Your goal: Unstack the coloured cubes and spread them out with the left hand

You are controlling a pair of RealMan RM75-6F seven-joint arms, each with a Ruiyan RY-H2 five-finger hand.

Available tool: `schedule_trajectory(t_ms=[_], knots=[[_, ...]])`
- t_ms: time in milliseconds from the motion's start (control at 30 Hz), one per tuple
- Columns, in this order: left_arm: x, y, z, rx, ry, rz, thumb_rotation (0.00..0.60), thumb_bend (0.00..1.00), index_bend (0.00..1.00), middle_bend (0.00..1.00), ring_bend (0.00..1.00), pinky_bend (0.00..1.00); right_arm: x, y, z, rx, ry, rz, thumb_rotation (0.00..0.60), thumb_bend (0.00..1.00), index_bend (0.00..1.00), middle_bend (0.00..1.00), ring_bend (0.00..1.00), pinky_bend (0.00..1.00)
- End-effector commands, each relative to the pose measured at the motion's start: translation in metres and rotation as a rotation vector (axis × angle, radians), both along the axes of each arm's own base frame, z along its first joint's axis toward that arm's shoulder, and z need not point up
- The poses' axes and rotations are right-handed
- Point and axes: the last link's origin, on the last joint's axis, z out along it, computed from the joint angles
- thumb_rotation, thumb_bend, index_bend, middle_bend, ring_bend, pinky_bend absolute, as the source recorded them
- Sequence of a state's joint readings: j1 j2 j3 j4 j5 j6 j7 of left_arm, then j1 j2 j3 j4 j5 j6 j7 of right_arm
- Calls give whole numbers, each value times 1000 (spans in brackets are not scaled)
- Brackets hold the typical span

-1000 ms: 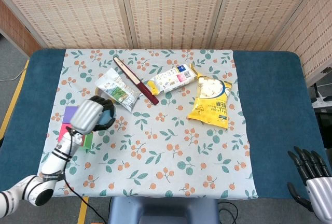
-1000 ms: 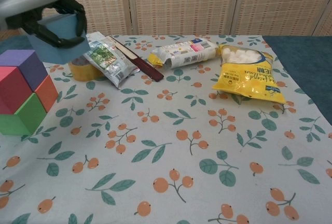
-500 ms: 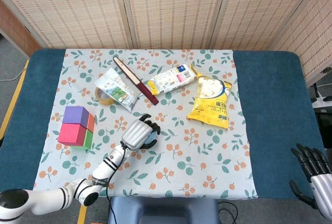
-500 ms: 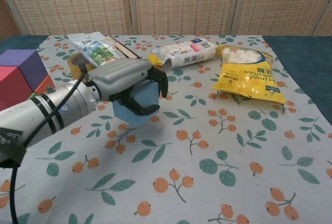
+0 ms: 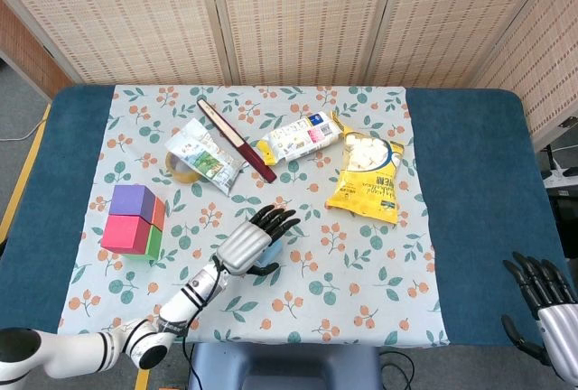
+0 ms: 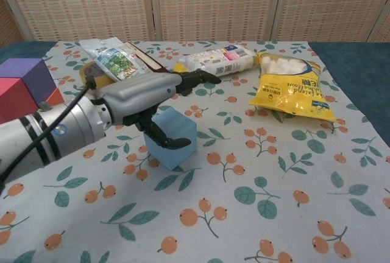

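Light blue cube [image 6: 173, 136] sits flat on the counter [image 6: 262, 214], mid-cloth, well apart from the remaining stack of cubes [image 5: 134, 220] at left. Left hand [image 6: 155, 95] arches over it, fingers [image 6: 198, 77] stretched apart, thumb curling at its front face. Right hand [image 5: 542, 295] hangs off the counter's corner, fingers spread, holding nothing.

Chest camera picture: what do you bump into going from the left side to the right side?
Purple cube → robot hand → blue cube → white snack packet → yellow bag.
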State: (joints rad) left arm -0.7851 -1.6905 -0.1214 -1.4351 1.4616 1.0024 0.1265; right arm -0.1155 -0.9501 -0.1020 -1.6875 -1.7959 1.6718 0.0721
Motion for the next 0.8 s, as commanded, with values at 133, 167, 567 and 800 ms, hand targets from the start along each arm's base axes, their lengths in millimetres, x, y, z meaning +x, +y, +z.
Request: schedule_trajectory(t_ms=[133, 167, 567, 800], knots=[[-30, -33, 90, 153, 29, -12, 600, 280, 0, 0, 0, 10, 2, 2, -4, 19, 5, 7, 600, 334, 0, 0, 0, 0], [-40, -36, 102, 190, 53, -2, 600, 279, 0, 0, 0, 11, 2, 3, -5, 22, 5, 12, 600, 333, 0, 0, 0, 0], [-158, -68, 174, 437, 270, 243, 600, 284, 6, 71, 61, 56, 5, 7, -4, 19, 7, 27, 600, 334, 0, 0, 0, 0], [-209, -90, 205, 530, 300, 441, 600, 283, 51, 242, 170, 116, 3, 5, -6, 25, 17, 17, 600, 334, 0, 0, 0, 0]])
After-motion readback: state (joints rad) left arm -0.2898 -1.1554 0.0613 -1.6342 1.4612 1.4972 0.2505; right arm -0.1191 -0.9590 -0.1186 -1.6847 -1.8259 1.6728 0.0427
